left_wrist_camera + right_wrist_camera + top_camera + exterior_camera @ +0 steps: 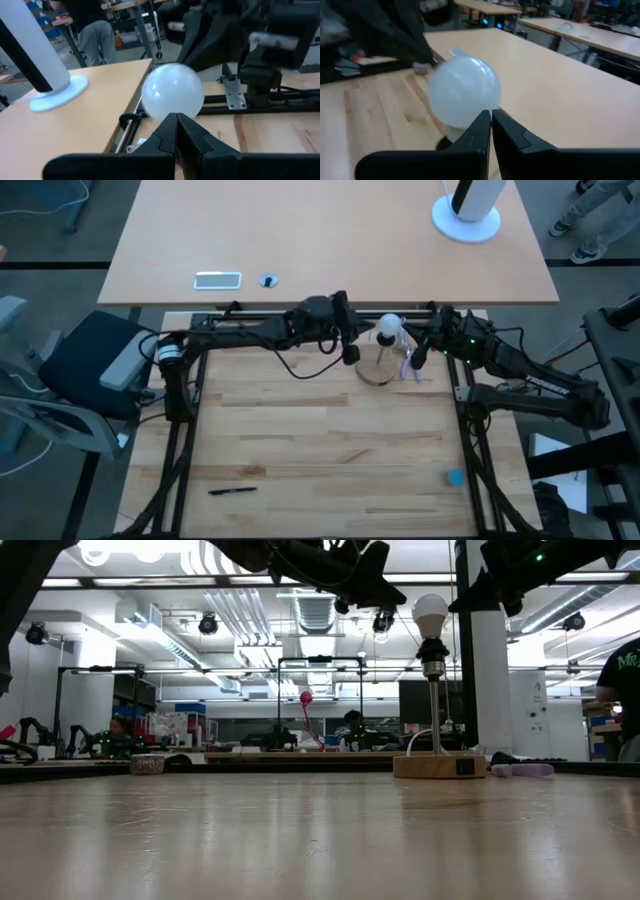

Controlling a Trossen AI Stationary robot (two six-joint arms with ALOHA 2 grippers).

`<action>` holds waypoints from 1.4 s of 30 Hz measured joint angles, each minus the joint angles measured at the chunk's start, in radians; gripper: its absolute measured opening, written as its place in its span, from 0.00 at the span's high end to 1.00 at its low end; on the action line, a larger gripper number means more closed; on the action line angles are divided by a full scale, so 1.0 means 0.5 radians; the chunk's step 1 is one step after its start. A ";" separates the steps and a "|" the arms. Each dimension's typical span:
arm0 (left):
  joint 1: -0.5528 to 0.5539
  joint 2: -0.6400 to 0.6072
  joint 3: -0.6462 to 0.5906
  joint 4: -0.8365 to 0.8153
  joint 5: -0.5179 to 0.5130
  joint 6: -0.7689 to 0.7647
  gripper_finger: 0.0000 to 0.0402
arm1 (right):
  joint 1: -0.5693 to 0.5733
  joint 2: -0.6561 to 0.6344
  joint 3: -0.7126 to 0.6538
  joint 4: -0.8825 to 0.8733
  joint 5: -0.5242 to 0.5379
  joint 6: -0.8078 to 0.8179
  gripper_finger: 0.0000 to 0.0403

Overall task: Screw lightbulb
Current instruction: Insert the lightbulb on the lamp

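The white frosted lightbulb (431,612) stands upright in the socket on top of the silver post (433,665) of the round wooden disc (440,765), at the far middle of the table. It also shows in the high view (388,327). My left gripper (176,120) is shut and hangs just to the left of the bulb (172,95). My right gripper (491,118) is shut and hangs just to the right of the bulb (464,91). In the low view neither gripper is on the bulb.
A purple object (522,769) lies beside the disc. A black pen (232,490) and a small blue thing (455,477) lie near the front edge. The white-based white cylinder with a black stripe (467,210) stands on the far table. People stand in the room behind.
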 joint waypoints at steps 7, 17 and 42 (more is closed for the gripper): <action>0.000 0.051 0.000 0.052 0.003 -0.012 1.00 | -0.002 0.112 -0.001 0.073 0.046 -0.024 0.97; 0.012 0.078 0.000 0.098 0.002 0.047 1.00 | 0.001 0.094 -0.001 0.054 0.011 0.017 0.97; 0.047 0.065 0.005 0.069 0.210 0.127 1.00 | 0.000 0.040 -0.001 0.029 0.103 -0.046 0.97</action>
